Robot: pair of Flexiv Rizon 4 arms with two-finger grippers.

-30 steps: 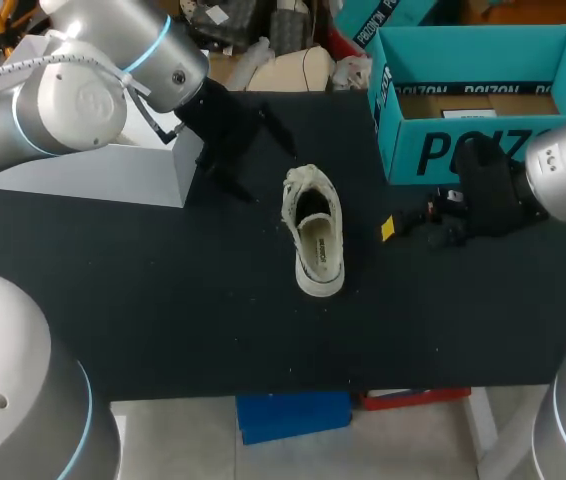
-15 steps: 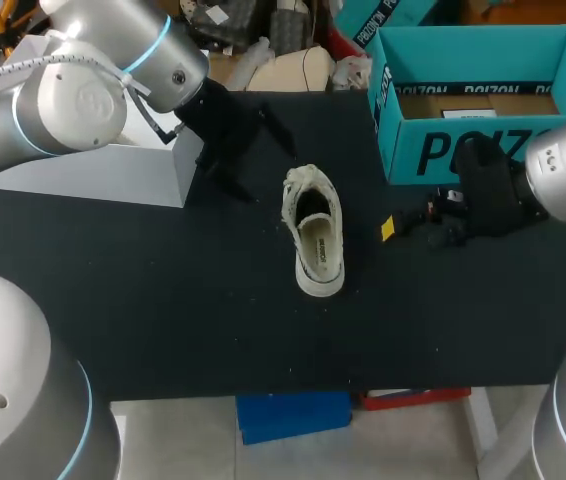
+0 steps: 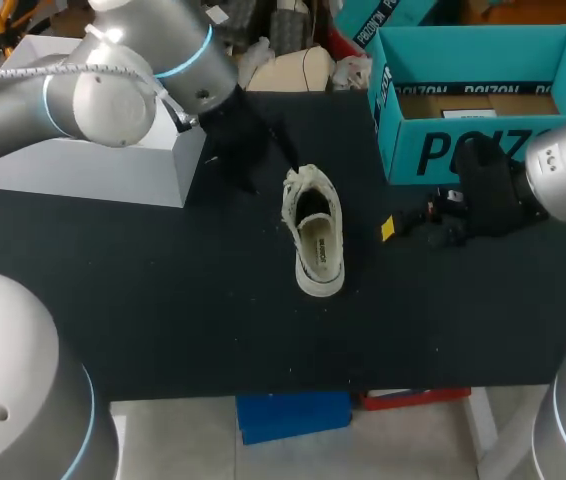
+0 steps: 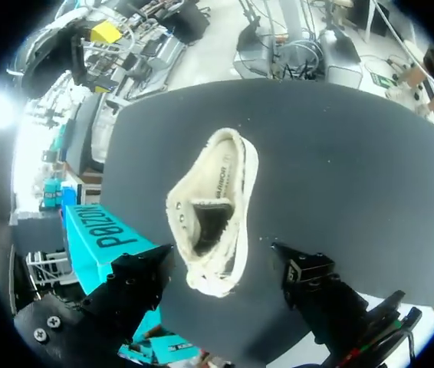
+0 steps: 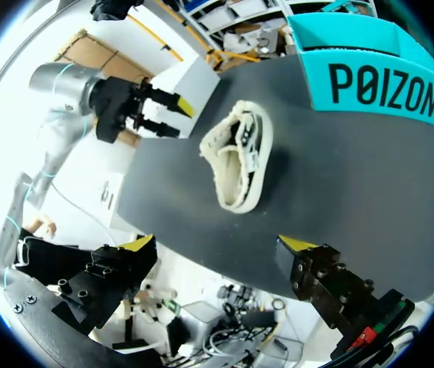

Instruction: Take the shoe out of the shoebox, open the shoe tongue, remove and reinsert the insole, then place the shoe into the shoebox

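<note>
Shoe (image 3: 312,232) lies on its sole near the shoebox (image 3: 483,150), out of it; left gripper (image 5: 172,119), beyond the shoe from the shoebox, and right gripper (image 5: 218,244), beside the shoebox, both gape empty: pinching only the tongue (image 3: 315,245), heel steadied, would likely open it cleanly.

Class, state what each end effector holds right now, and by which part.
Nothing is held: left end effector and right end effector are both open; the shoe lies free on the table.
</note>
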